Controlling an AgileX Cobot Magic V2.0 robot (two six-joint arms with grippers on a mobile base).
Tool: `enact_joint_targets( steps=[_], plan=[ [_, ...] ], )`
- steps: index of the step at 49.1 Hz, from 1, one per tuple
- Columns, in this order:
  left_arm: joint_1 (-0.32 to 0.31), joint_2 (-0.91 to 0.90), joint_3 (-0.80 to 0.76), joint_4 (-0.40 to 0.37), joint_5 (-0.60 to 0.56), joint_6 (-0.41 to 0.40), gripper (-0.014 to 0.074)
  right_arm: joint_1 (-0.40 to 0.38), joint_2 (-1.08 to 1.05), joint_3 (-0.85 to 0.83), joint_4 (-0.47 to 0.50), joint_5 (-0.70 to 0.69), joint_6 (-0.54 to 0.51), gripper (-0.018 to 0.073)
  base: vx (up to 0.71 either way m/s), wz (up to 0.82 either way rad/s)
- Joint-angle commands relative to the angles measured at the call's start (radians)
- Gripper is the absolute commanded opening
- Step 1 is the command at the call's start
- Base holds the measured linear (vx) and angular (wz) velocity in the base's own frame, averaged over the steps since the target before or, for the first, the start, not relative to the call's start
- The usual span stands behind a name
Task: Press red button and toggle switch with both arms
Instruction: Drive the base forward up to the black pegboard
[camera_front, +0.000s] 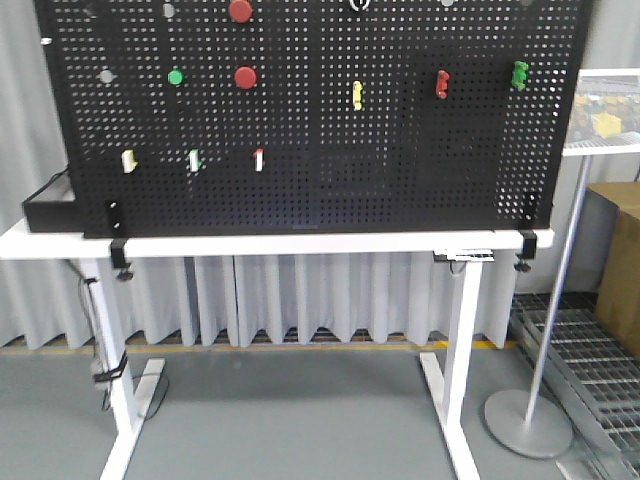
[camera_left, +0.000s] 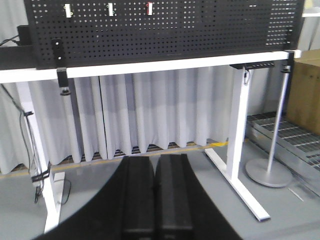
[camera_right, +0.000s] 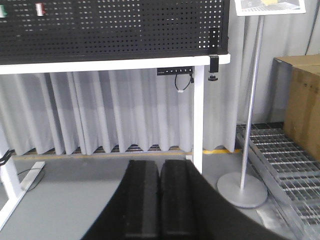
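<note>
Low in the foreground, left black gripper fingers pressed together, empty | right black gripper the same | white metal table beyond, bearing black perforated pegboard | round red button upper left on board | silver-ringed black toggle switch at top edge, cropped | brown cardboard box far right, contents unseen

The pegboard is carrying two red buttons, one green button, three small switches and three coloured handles. Two clamps are gripping the worktop.
</note>
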Motion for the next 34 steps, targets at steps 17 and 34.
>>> enact_joint_targets(
  steps=[17,34],
  plan=[
    [-0.001,-0.016,0.034,0.0,-0.08,-0.008,0.0002,-0.004,-0.016,0.011,-0.008,-0.082,-0.005,-0.0003,0.5,0.0],
    [-0.001,-0.016,0.034,0.0,-0.08,-0.008,0.0002,-0.004,-0.016,0.011,-0.008,-0.082,-0.005,-0.0003,0.48,0.04]
  ],
)
